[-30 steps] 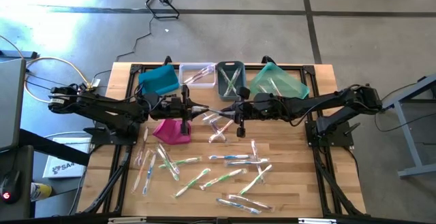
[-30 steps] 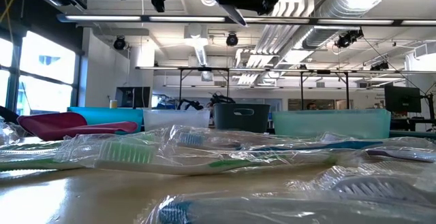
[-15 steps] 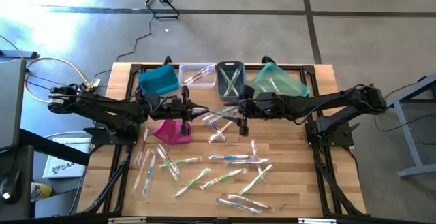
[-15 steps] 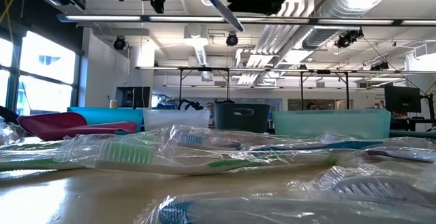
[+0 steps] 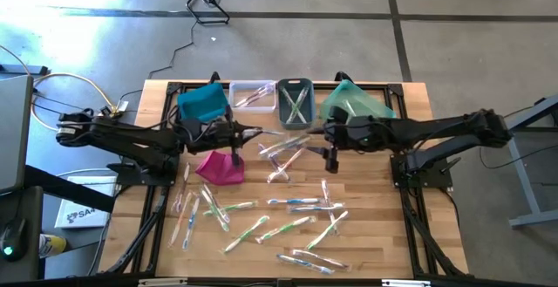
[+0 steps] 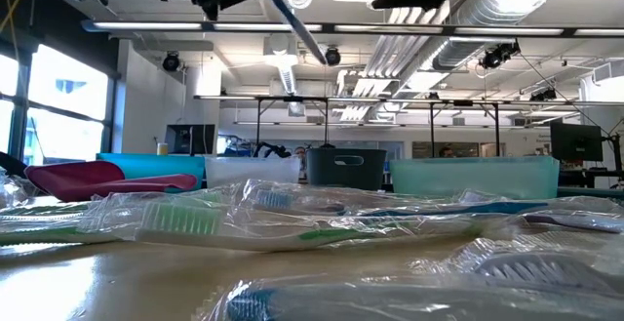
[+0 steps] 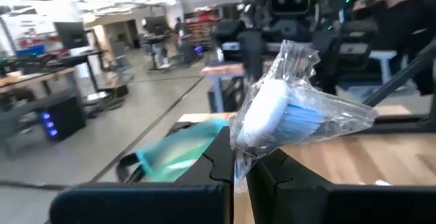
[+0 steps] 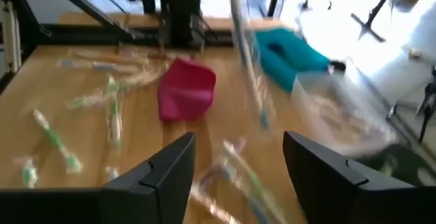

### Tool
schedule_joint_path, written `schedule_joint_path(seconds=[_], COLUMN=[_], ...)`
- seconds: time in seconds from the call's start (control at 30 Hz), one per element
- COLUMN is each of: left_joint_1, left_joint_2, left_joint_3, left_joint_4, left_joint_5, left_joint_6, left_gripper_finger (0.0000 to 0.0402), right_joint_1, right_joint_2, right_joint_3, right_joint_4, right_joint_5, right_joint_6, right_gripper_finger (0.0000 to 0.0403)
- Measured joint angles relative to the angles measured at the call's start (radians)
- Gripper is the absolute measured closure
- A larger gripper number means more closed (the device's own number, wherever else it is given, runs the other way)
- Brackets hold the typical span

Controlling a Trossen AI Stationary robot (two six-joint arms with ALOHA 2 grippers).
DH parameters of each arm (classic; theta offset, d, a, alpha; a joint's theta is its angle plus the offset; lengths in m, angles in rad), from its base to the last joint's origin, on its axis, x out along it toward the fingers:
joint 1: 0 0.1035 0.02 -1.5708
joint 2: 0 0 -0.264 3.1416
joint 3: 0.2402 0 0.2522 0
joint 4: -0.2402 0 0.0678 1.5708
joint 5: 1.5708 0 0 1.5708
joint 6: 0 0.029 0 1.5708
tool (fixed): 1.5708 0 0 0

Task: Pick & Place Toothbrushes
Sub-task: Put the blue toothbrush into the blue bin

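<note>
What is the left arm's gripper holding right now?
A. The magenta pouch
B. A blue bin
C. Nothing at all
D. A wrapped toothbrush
D: in the left wrist view the left gripper is shut on a toothbrush in clear wrap, its blue bristles sticking out past the fingers.

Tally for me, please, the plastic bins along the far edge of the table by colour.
Blue bin: 1
Clear bin: 1
Grey bin: 1
Teal bin: 1
Total: 4
</note>
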Motion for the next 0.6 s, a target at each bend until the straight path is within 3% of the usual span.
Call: schedule_joint_path(seconds=[0.27,0.6], left_joint_1=[0.0,0.0], left_joint_2=[-0.095,-0.196], left_joint_3=[0.0,0.0], left_joint_4=[-0.118,-0.271], left_joint_5=[-0.101,-0.212], left_joint_6=[0.023,0.023], left_gripper_finger=[0.0394,0.0394], right_joint_1=[0.0,0.0], right_joint_2=[0.011,0.013], right_joint_3=[0.0,0.0], right_joint_4=[-0.185,-0.244], right_joint_5=[0.049,0.049], right_joint_6=[0.114,0.181], right_gripper_finger=[0.0232,0.0341])
